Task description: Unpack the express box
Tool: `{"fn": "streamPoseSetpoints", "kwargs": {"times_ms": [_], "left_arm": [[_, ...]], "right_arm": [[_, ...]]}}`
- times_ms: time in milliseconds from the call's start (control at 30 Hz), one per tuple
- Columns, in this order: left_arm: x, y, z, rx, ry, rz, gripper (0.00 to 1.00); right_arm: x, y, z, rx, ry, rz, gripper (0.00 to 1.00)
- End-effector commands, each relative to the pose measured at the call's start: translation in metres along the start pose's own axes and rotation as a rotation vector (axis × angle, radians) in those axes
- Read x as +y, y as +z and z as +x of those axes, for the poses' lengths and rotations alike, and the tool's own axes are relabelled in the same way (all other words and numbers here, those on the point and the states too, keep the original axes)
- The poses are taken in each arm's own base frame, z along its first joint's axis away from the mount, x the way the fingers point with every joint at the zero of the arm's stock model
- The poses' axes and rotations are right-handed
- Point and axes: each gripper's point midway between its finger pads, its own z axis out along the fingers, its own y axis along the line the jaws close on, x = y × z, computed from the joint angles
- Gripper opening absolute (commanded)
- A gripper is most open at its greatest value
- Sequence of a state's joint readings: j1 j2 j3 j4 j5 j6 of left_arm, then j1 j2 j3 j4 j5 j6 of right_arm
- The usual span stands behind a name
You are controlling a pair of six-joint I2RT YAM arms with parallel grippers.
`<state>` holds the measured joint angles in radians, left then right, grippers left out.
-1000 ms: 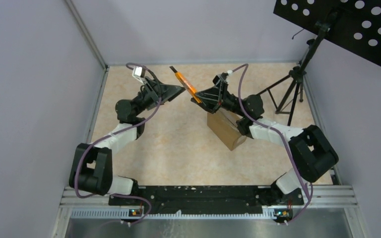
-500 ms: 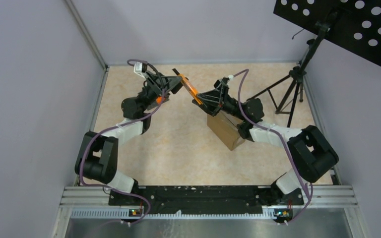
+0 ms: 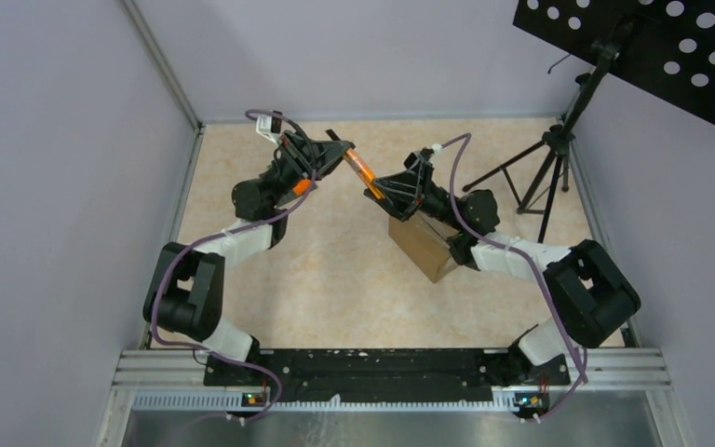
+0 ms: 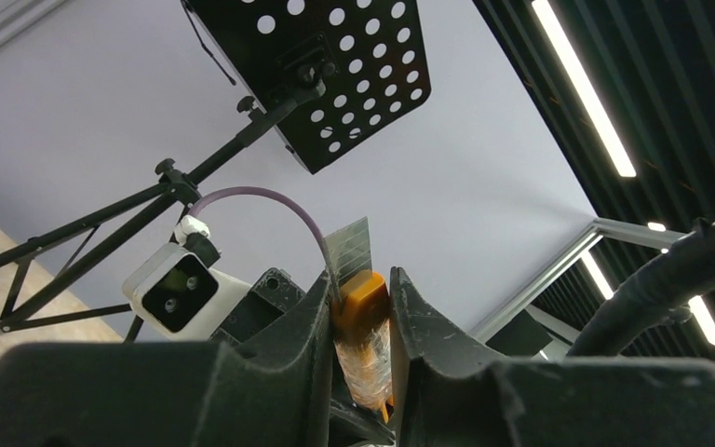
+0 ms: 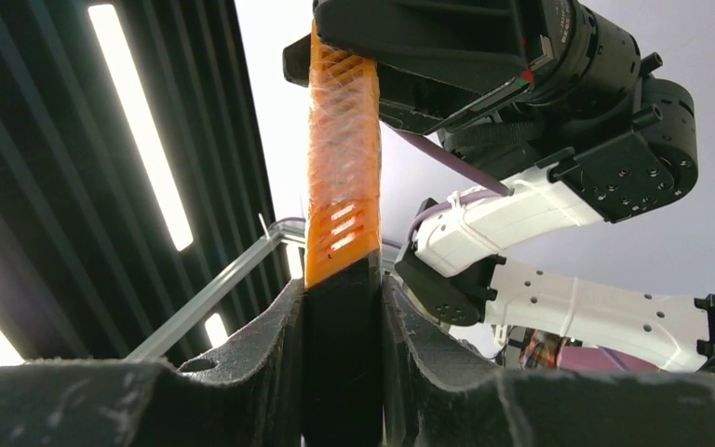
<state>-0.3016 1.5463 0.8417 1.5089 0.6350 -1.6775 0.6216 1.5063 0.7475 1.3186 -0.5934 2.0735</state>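
- The counter [image 3: 326, 279] is sandy and speckled. A black and silver rail [image 3: 382, 372] runs along its near edge, where the 2 arms are fixed.
- Plain pale purple walls [image 3: 56, 186] stand on 3 sides. A thin metal post [image 3: 163, 65] runs up the back left corner.
- A black stand [image 3: 545, 172] on thin legs sits at the back right. Its flat black top [image 3: 652, 47] is full of round holes.
- Looking up from the wrists, I see a dark ceiling with long bright lights [image 4: 582, 88].
- The express box [image 3: 421, 250] is a small brown carton. It sits on the counter, right of the middle, turned at a slant, just under the right arm.
- I cannot tell if its flaps are open or closed.
- An orange knife [image 3: 361, 169] is up in the air above the counter, between the 2 hands.
- The left hand [image 3: 343, 152] is pinching the orange end. A small grey blade [image 4: 349, 251] pokes out past its fingers.
- The right hand [image 3: 379, 186] is pinching the black end of the knife.
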Motion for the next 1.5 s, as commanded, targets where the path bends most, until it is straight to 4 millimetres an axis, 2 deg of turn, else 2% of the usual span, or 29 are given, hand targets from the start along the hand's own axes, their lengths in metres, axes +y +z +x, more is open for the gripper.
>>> {"fn": "streamPoseSetpoints", "kwargs": {"times_ms": [0,133,200,300,367,467,533,700,800,1033,1133,1167,1267,1300,1333,1433,1467], "left_arm": [[-0.046,0.000,0.008,0.027,0.154,0.142,0.00],[-0.040,0.001,0.005,0.011,0.141,0.080,0.00],[-0.035,0.003,0.004,0.006,0.140,0.030,0.00],[-0.027,0.001,0.002,-0.009,0.155,-0.053,0.00],[-0.023,-0.001,0.002,-0.013,0.160,-0.096,0.00],[-0.018,-0.001,0.002,-0.019,0.154,-0.129,0.00],[-0.014,-0.002,0.003,-0.022,0.147,-0.145,0.00],[-0.008,0.000,0.005,-0.027,0.135,-0.150,0.00],[-0.007,0.001,0.007,-0.029,0.121,-0.142,0.00],[-0.009,0.002,0.010,-0.030,0.110,-0.120,0.00],[-0.009,0.003,0.010,-0.033,0.108,-0.118,0.00],[-0.009,0.003,0.011,-0.031,0.109,-0.117,0.00],[-0.007,0.002,0.012,-0.018,0.111,-0.126,0.00],[-0.005,0.002,0.015,0.000,0.108,-0.137,0.00],[-0.003,0.002,0.018,0.019,0.108,-0.146,0.08],[0.004,-0.005,0.030,0.077,0.109,-0.170,0.45],[0.006,-0.009,0.034,0.095,0.108,-0.176,0.53]], "right_arm": [[0.022,-0.001,0.010,0.002,-0.046,-0.069,0.04],[0.009,0.000,0.007,-0.023,-0.150,0.011,0.57],[-0.001,0.001,0.002,-0.052,-0.235,0.092,0.72],[-0.003,-0.002,-0.003,-0.106,-0.402,0.191,0.81],[-0.014,-0.006,-0.012,-0.140,-0.510,0.322,0.82],[-0.008,-0.007,-0.015,-0.172,-0.655,0.391,0.81],[0.001,-0.002,-0.010,-0.157,-0.722,0.386,0.80],[-0.002,0.008,0.002,-0.116,-0.860,0.480,0.76],[-0.008,0.007,0.002,-0.106,-0.887,0.524,0.67],[-0.019,0.009,-0.003,-0.078,-0.911,0.550,0.56],[-0.019,0.013,-0.001,-0.063,-0.911,0.532,0.43],[-0.019,0.014,0.000,-0.060,-0.910,0.529,0.36],[-0.016,0.014,0.000,-0.061,-0.911,0.532,0.03],[-0.015,0.013,-0.001,-0.064,-0.915,0.541,0.00],[-0.013,0.012,-0.001,-0.065,-0.923,0.549,0.00],[-0.008,0.009,0.002,-0.053,-0.935,0.568,0.00],[-0.005,0.008,0.003,-0.045,-0.939,0.567,0.00]]}}
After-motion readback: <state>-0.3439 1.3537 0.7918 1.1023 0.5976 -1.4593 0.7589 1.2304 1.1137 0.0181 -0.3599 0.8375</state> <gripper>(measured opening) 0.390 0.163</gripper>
